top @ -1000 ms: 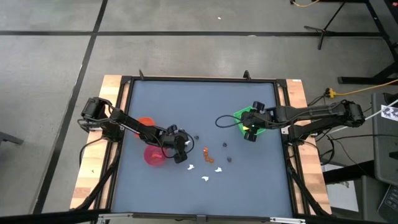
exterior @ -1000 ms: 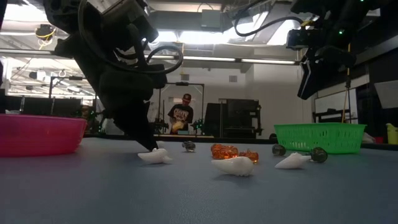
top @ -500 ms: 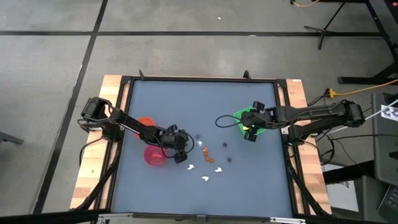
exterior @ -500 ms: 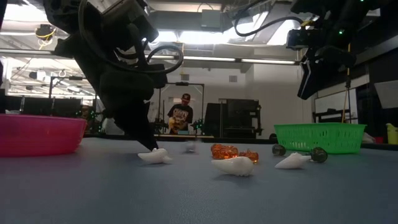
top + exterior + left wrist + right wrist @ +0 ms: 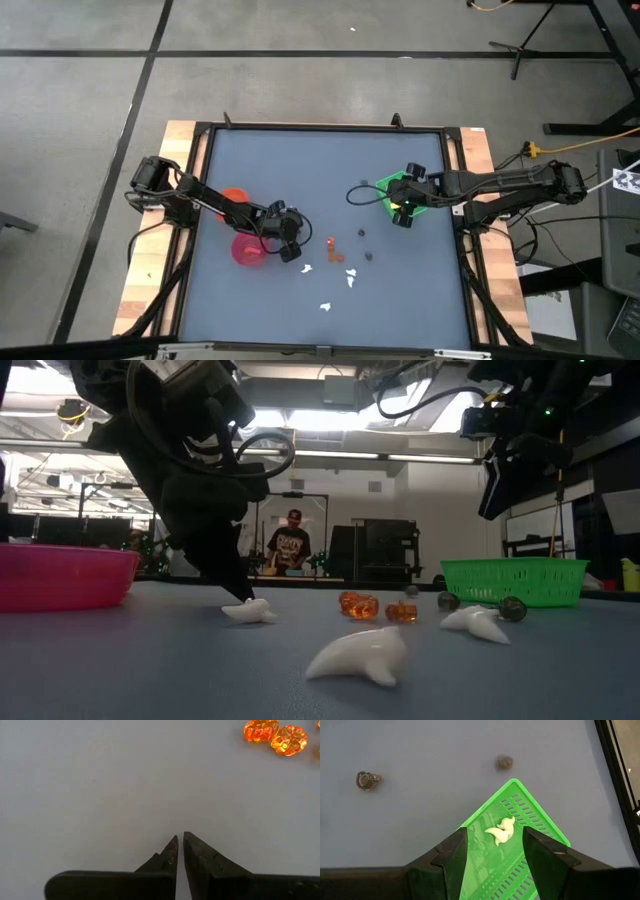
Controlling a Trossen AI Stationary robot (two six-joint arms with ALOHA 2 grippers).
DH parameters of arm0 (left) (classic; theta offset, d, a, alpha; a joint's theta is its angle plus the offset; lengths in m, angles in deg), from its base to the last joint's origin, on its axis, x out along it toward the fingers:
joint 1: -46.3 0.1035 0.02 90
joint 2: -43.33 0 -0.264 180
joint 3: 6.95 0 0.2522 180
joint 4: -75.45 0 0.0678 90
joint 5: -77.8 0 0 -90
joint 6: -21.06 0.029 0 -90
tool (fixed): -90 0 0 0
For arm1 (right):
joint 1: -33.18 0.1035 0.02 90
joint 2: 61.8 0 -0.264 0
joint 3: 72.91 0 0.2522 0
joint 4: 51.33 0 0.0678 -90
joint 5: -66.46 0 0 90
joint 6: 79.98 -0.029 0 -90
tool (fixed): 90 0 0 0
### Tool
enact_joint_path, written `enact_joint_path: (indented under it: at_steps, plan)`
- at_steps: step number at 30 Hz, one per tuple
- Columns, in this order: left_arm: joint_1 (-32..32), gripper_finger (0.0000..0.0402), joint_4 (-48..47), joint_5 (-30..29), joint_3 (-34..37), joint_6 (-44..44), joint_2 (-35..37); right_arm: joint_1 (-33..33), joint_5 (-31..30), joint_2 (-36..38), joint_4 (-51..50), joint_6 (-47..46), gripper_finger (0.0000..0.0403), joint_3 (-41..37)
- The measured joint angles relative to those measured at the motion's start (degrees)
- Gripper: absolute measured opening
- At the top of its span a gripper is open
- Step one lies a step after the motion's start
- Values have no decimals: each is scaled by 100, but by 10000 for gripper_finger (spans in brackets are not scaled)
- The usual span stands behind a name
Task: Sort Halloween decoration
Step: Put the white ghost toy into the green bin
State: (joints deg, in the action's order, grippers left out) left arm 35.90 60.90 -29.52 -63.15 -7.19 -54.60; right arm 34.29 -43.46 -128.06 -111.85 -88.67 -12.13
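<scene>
The left pincer [image 5: 291, 254] is lowered to the tabletop [image 5: 300, 170] beside the pink bowl [image 5: 247, 250], its fingers pressed nearly together with nothing between them. A white piece [image 5: 250, 611] is seen just at its tip. Several orange pieces [image 5: 275, 736] are found nearby, and more white pieces [image 5: 351, 280] are scattered nearer the front edge. The right pincer [image 5: 490, 851] is held wide apart above the green tray [image 5: 520, 810], where one white piece [image 5: 500, 831] is lying; dark pieces [image 5: 368, 779] are left on the tabletop close by.
</scene>
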Motion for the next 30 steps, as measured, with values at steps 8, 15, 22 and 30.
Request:
enact_joint_path:
  at_steps: [8, 15, 22, 30]
  plan:
    - [0, 19, 4, -11, -2, -2, 0, 1, 2, 0, 37, 0, 191, -2]
    - [-2, 40, 196, -9, -6, -2, 0, 0, 1046, 0, 600, -2, 191, -2]
    - [-2, 95, 346, -16, -6, -2, 0, 4, 1695, 1, 1414, 0, 191, -2]
    - [-2, 146, 427, -59, -6, -2, 0, 4, 2079, -44, 1843, -3, 191, -2]
